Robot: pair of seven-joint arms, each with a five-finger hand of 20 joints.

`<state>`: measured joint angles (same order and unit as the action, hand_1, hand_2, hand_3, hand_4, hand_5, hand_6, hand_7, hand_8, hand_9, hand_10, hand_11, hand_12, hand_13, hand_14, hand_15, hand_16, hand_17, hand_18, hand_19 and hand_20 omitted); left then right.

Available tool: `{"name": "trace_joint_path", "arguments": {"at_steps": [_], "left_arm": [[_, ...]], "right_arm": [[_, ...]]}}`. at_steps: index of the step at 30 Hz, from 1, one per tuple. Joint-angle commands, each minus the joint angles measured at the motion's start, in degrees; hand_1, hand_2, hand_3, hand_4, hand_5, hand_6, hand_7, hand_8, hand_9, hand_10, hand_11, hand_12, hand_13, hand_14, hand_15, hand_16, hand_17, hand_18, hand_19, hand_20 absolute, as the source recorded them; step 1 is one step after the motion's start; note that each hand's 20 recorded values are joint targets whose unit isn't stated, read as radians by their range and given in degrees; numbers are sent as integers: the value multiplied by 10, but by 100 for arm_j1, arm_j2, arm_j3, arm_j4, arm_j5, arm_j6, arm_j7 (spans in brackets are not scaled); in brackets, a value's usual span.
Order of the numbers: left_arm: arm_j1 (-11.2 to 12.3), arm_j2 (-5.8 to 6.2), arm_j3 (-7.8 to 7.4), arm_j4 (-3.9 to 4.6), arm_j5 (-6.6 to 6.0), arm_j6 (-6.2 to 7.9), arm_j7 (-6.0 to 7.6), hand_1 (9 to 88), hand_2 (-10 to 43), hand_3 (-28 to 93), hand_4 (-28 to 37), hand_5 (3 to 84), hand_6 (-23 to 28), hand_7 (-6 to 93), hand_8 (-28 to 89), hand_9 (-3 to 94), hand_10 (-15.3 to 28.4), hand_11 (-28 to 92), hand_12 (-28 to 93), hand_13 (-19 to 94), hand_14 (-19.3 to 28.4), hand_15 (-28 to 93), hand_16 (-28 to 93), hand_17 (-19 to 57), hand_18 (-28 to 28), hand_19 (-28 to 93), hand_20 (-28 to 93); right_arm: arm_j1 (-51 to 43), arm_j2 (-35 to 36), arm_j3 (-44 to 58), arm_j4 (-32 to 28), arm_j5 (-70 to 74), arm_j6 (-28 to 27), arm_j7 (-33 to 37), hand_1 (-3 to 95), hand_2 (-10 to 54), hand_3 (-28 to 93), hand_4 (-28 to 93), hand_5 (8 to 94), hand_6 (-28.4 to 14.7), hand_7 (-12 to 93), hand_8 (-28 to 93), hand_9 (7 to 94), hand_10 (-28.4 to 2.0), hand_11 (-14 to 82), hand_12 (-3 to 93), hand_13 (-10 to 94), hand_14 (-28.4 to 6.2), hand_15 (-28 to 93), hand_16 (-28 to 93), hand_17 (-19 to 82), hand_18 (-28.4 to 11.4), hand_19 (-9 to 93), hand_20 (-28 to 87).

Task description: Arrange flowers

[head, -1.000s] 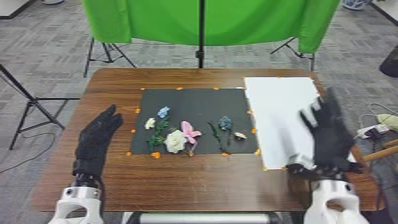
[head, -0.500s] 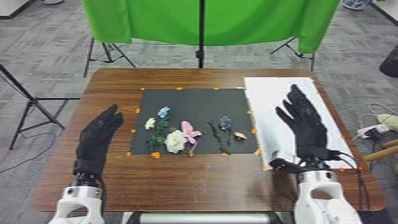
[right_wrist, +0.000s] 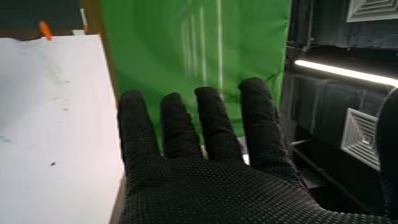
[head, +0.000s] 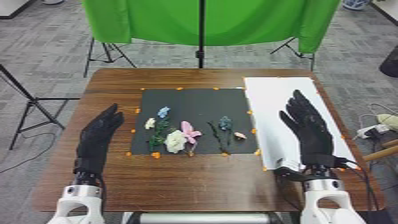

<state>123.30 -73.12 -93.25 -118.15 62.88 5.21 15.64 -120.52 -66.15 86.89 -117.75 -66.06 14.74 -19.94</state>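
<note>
Prob. light w/ soft petals, pink flower (head: 189,131) needs stem (head: 192,148) grip; L robot hand (head: 95,137) & R robot hand (head: 314,137) released.

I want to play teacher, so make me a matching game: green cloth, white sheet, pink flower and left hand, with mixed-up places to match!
1. Green cloth
2. White sheet
3. Pink flower
4. Left hand

A. Beside the big white flower, on the black mat
B. Over wood left of the mat
C. Behind the table
D. Under the right hand

1-C; 2-D; 3-A; 4-B
</note>
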Motion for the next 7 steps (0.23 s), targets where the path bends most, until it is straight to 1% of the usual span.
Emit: {"name": "trace_joint_path", "arguments": {"at_steps": [1, 4, 6, 7], "left_arm": [[36, 24, 16, 16, 52, -90, -7, 218, -24, 692, -257, 395, 36, 80, -49, 390, 120, 101, 137, 283, 153, 106, 53, 4, 125, 18, 178], [74, 7, -17, -7, 40, -81, -52, 219, -23, 691, -256, 395, 36, 80, -49, 390, 120, 100, 137, 284, 153, 106, 52, 4, 125, 18, 178], [57, 5, -15, 12, 45, -88, -46, 219, -23, 690, -256, 395, 35, 80, -48, 390, 120, 100, 136, 284, 153, 105, 52, 4, 125, 18, 177], [19, 9, 7, 44, 40, -103, -44, 219, -24, 691, -256, 395, 35, 80, -48, 390, 120, 99, 136, 283, 153, 105, 52, 4, 125, 18, 177]], "right_arm": [[-129, 54, 112, -83, -34, -130, -108, 41, -42, 795, -173, 320, 14, 76, -72, 303, -118, 14, 92, 212, -135, 22, 151, 132, -174, 43, 195], [-138, 41, 110, -91, -94, -140, -31, 41, -44, 796, -173, 321, 14, 76, -72, 305, -119, 14, 92, 212, -136, 22, 151, 132, -174, 43, 195], [-121, 20, 99, -89, -49, -92, -20, 40, -44, 796, -173, 322, 13, 76, -72, 305, -119, 14, 92, 213, -136, 22, 151, 132, -174, 43, 196], [-122, 24, 103, -86, -28, -88, -41, 41, -45, 796, -173, 322, 13, 76, -72, 306, -120, 15, 93, 213, -136, 23, 151, 132, -174, 43, 196]]}}
